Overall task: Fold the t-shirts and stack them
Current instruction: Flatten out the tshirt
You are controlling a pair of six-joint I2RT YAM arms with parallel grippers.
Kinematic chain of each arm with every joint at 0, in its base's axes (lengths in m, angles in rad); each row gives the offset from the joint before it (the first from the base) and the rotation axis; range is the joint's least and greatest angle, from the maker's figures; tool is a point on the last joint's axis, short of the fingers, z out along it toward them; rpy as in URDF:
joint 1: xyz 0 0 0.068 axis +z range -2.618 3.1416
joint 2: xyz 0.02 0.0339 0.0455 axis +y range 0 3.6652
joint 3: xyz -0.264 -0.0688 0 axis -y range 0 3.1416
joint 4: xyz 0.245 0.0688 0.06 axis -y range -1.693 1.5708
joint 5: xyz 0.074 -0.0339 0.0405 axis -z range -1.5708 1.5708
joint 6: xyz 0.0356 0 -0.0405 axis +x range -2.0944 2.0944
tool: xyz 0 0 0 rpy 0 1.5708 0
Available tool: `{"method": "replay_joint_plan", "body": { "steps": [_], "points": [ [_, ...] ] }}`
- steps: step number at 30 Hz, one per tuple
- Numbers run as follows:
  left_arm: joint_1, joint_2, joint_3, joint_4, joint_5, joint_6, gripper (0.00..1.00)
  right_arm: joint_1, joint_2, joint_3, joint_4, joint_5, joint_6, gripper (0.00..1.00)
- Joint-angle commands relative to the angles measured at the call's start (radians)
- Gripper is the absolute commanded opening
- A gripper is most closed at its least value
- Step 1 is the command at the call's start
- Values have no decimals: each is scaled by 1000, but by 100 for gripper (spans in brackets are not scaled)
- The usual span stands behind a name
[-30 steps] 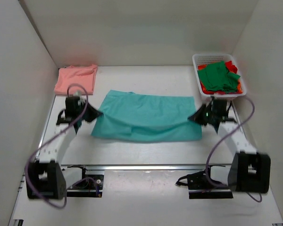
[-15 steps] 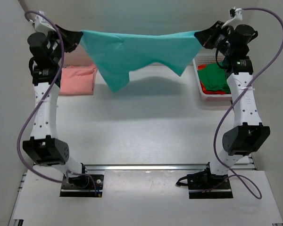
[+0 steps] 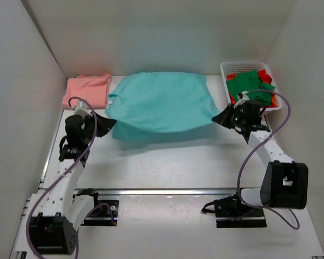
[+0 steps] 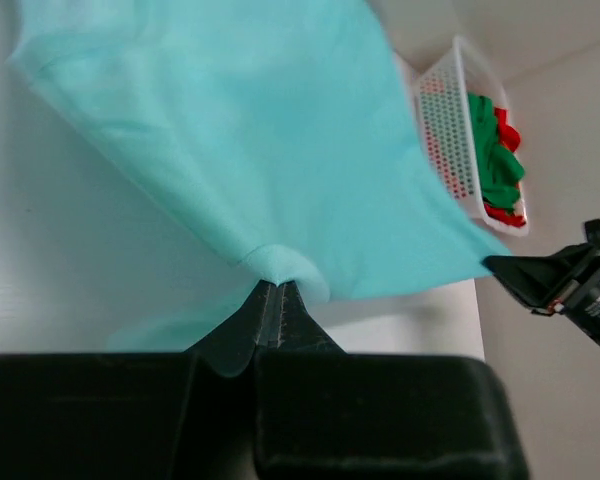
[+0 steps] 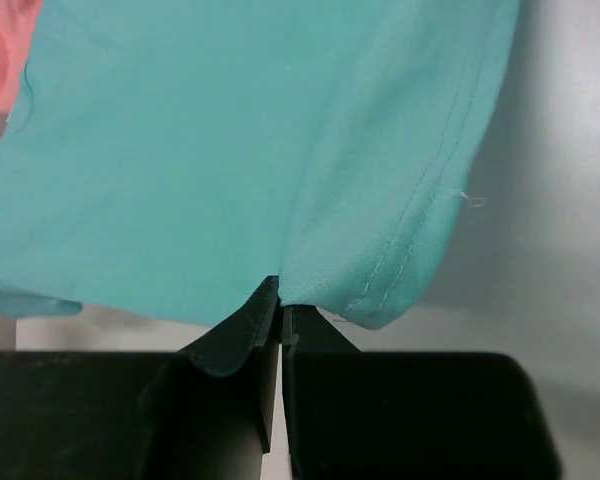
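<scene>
Left gripper (image 4: 277, 292): jaws pinched shut on a bunched edge of the soft teal-turquoise cotton t-shirt (image 3: 159, 105). Right gripper (image 5: 280, 298): same, clamped on a stitched hem corner on its side. The shirt spans the gap between the two claws and fans out away from them toward the back wall. The far part is still in the air, mid-swing, while the near edge hangs from the claws, off the surface with shadow under it. My read is we're in the spread-flat step for the teal shirt, with folding proper not yet started. Next move should be to lower both claws together, keeping light tension across the near edge so it lands without ripples, then let go of both sides and regrip for the first fold. If the drop is uneven, I'd expect one corner to tuck under. Beyond the left claw and slightly outward, a folded salmon-pink t-shirt (image 3: 86, 90) lies on the table. That's presumably the stack base. It's just beside the teal edge, and I can't tell if they touch. Containers: there's only one, a white plastic mesh basket (image 3: 243, 65), just beyond the right claw. It holds crumpled dark green t-shirt fabric (image 3: 248, 86) on top of red t-shirt fabric (image 3: 264, 74). I can't tell the count from here, but the pile rises above the rim.
</scene>
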Motion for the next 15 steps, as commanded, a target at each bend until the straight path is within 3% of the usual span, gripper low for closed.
{"method": "replay_joint_plan", "body": {
  "steps": [1,4,6,10,15],
  "points": [
    [-45,-124,-126,-8,-35,3,0,18,-123,-140,92,22,11,0],
    [-68,-196,-235,-44,-22,-19,0,46,-229,-284,55,91,46,0],
    [-92,-270,-296,-125,-35,-39,0,79,-385,-428,-17,137,111,0],
    [-116,-336,-361,-201,-70,-75,0,61,-597,-554,-94,163,163,0],
    [-123,-379,-405,-279,-116,-88,0,-26,-615,-605,-128,97,119,0]
  ]
}}
